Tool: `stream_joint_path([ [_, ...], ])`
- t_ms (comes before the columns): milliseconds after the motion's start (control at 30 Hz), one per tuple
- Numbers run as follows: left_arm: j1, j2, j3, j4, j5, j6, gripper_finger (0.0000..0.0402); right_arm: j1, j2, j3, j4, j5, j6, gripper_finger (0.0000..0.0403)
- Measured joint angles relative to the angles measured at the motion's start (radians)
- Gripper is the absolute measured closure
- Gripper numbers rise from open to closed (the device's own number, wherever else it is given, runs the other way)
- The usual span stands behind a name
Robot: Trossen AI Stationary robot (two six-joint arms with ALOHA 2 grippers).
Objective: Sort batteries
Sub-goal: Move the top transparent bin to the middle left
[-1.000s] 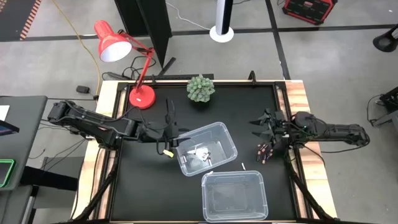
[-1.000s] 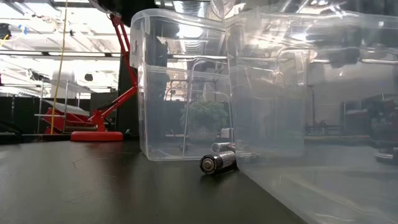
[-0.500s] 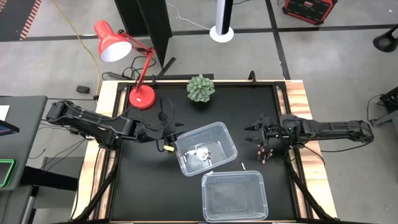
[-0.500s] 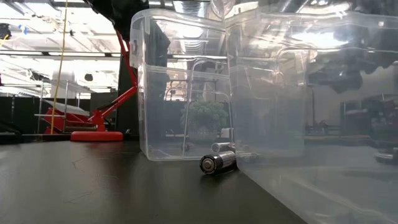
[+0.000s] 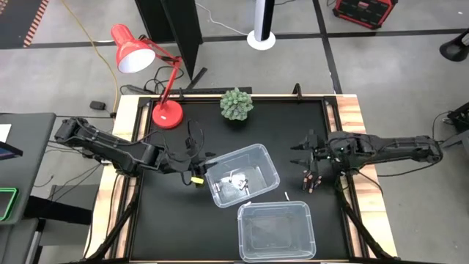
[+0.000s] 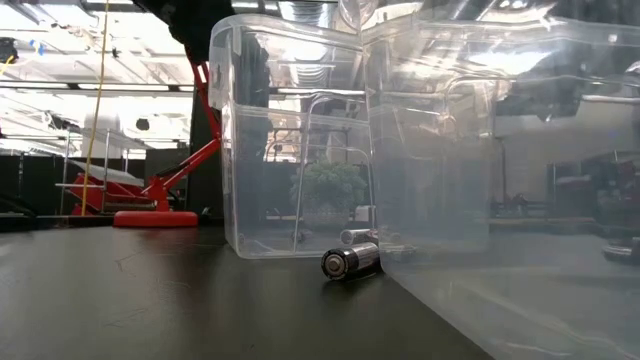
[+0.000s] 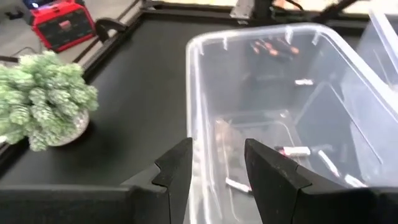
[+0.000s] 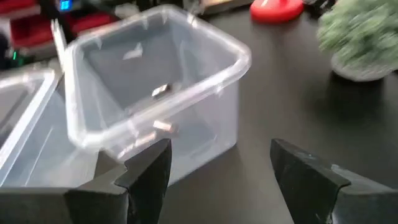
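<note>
A clear bin [image 5: 256, 158] at the table's middle holds whitish batteries [image 5: 236, 180]. A second clear bin [image 5: 276, 231] stands nearer the front edge. My left gripper [image 5: 201, 163] is open at the first bin's left wall [image 7: 198, 124], one finger on each side of its rim. Dark batteries with copper ends [image 5: 311, 178] lie on the table at the right. My right gripper [image 5: 302, 152] hovers open just beyond them, pointing toward the bins. One whitish battery [image 5: 287, 196] lies loose between the bins. My left gripper straddles the first bin's left rim [image 7: 194, 93], coming from the table's left and slanting down. The gap between its fingers is wider than the wall. I cannot tell whether either finger touches the plastic.
A red desk lamp [image 5: 167, 114] and a small potted plant [image 5: 237, 104] stand at the table's far edge. In the low view a battery [image 6: 350, 262] lies on the table against the bins. Bare black table lies to the left of the bins.
My left gripper has rolled about its own line while staying at the bin's left rim. My right gripper has turned and reached slightly toward the bins. Both keep the same opening, and the bins and batteries stay put.
</note>
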Motion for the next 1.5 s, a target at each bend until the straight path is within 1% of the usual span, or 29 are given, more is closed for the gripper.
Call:
stream_joint_path([
  [100,-0.028,0.000,0.000,-0.038,-0.013,-0.016,0.0260,0.038,0.060,0.001,0.002,0.000,0.000,0.0111],
  [167,-0.047,0.000,0.000,-0.071,-0.051,-0.033,0.0260,0.058,0.112,0.001,0.016,0.000,0.000,0.0111],
  [267,-0.071,0.000,0.000,-0.113,-0.095,-0.057,0.0260,0.081,0.187,0.001,0.080,-0.005,0.004,0.0111],
  [400,-0.092,0.000,0.000,-0.147,-0.102,-0.100,0.0260,0.101,0.267,0.001,0.166,-0.011,0.026,0.0111],
  [567,-0.122,0.000,0.000,-0.166,-0.108,-0.129,0.0260,0.096,0.371,0.002,0.242,-0.006,0.074,0.0111],
  [700,-0.135,0.000,0.000,-0.173,-0.144,-0.139,0.0260,0.075,0.469,0.001,0.316,0.000,0.090,0.0111],
  [933,-0.143,0.001,0.000,-0.179,-0.152,-0.172,0.0260,0.022,0.618,0.005,0.539,0.003,0.080,0.0111],
  [1167,-0.142,0.001,-0.037,-0.167,-0.154,-0.210,0.0260,-0.040,0.745,0.097,0.560,0.008,0.027,0.0111],
  [1333,-0.145,0.002,-0.056,-0.172,-0.154,-0.247,0.0260,-0.071,0.839,0.179,0.559,0.007,-0.060,0.0111],
  [1500,-0.161,0.002,-0.056,-0.126,-0.167,-0.193,0.0260,-0.100,0.927,0.266,0.560,0.007,-0.116,0.0111],
])
